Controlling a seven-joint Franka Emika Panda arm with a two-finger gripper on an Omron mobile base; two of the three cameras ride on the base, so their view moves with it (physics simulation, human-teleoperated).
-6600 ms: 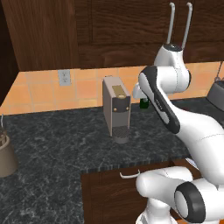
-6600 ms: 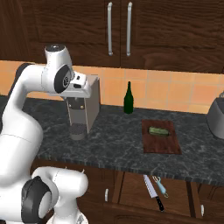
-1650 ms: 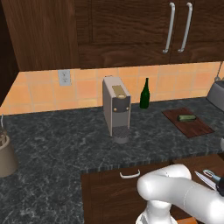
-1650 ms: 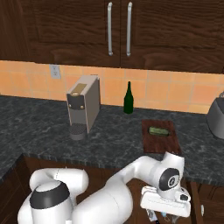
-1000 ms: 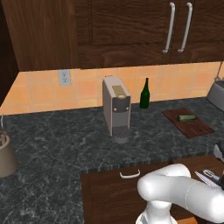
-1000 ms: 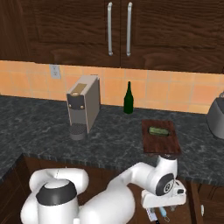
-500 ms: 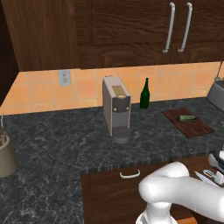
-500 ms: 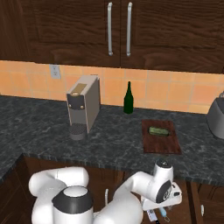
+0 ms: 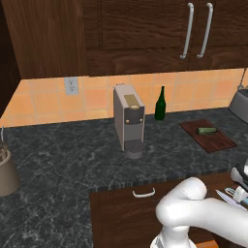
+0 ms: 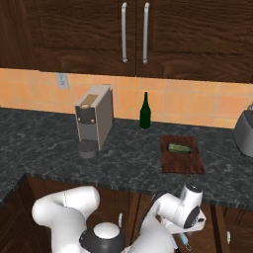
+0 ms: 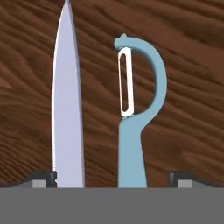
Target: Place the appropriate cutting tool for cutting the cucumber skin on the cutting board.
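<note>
Dark finger tips of tool (image 11: 116, 177) spread wide at bottom of hand view, nothing held; teal peeler (image 11: 133, 113) handle lies between them, silver blade slot at far end. Long grey knife blade (image 11: 66, 100) just beside peeler, parallel, above one tip. Both rest on brown wood-grain surface. On dark speckled bench (image 9: 72, 160): reddish cutting board (image 10: 182, 154) carrying cucumber (image 10: 178, 147); green bottle (image 10: 144, 110) and coffee machine (image 10: 93, 120) well apart from board.
</note>
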